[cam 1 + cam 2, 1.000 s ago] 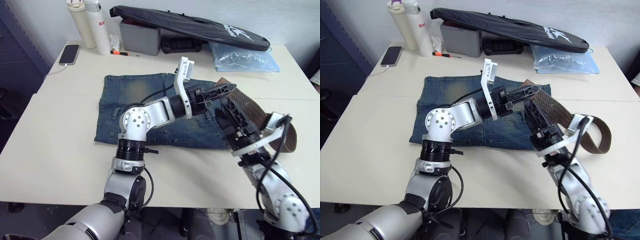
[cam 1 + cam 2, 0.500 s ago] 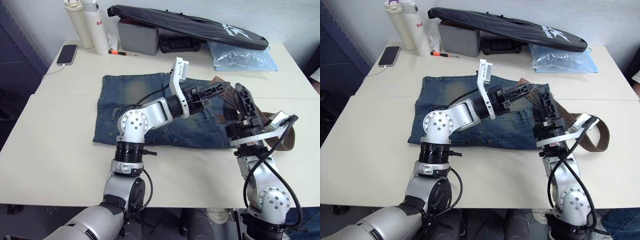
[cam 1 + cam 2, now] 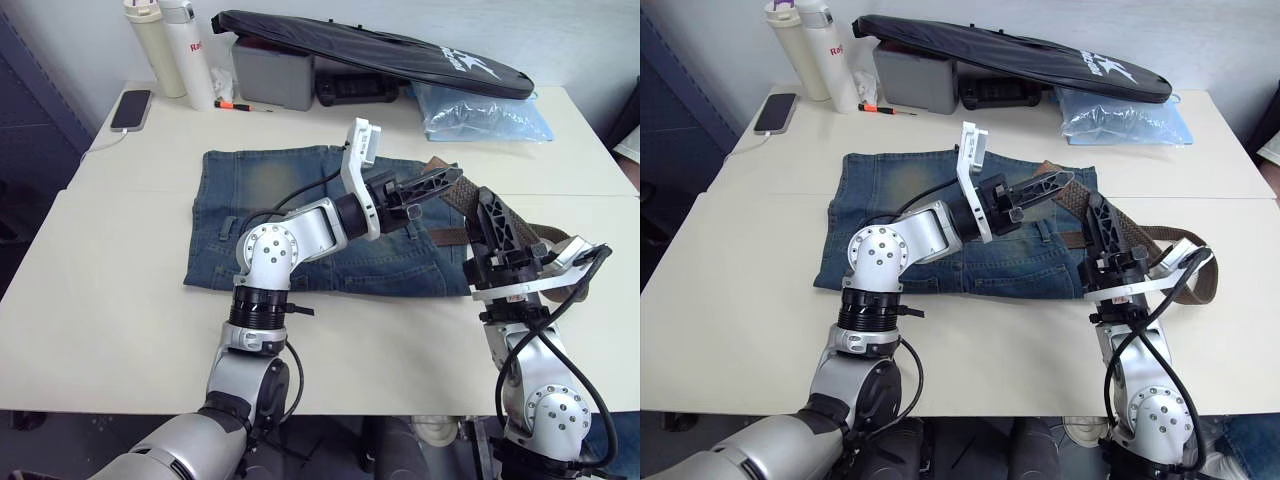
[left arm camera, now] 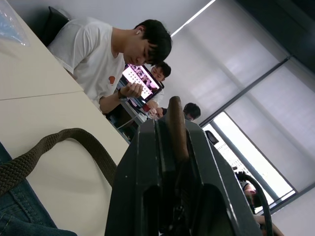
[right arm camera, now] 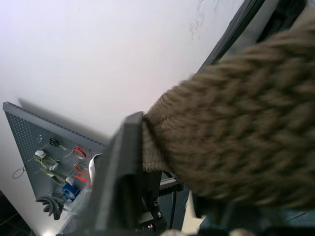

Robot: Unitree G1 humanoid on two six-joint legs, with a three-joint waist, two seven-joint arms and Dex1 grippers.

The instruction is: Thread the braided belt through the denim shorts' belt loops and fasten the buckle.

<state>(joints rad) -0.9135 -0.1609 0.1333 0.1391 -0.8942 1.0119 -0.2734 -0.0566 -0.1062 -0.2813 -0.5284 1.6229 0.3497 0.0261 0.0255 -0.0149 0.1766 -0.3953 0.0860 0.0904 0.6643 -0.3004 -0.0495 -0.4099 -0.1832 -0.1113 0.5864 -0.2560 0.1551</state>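
Denim shorts (image 3: 290, 215) mid-table (image 3: 110, 300), braided belt (image 3: 545, 240) off their right, phone (image 3: 131, 108) far left.

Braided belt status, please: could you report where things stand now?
Left gripper shut on braided belt above denim shorts. Right gripper still closing on belt. Nothing in the way.

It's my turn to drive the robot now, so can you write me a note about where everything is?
Left hand: shut on one end of the braided belt, above the right side of the denim shorts.
Right hand: still closing on the belt farther along; the rest loops on the table to the right.
Done: belt lifted. Whether any loop is threaded, I cannot tell.
Left: thread the loops, fasten the buckle.
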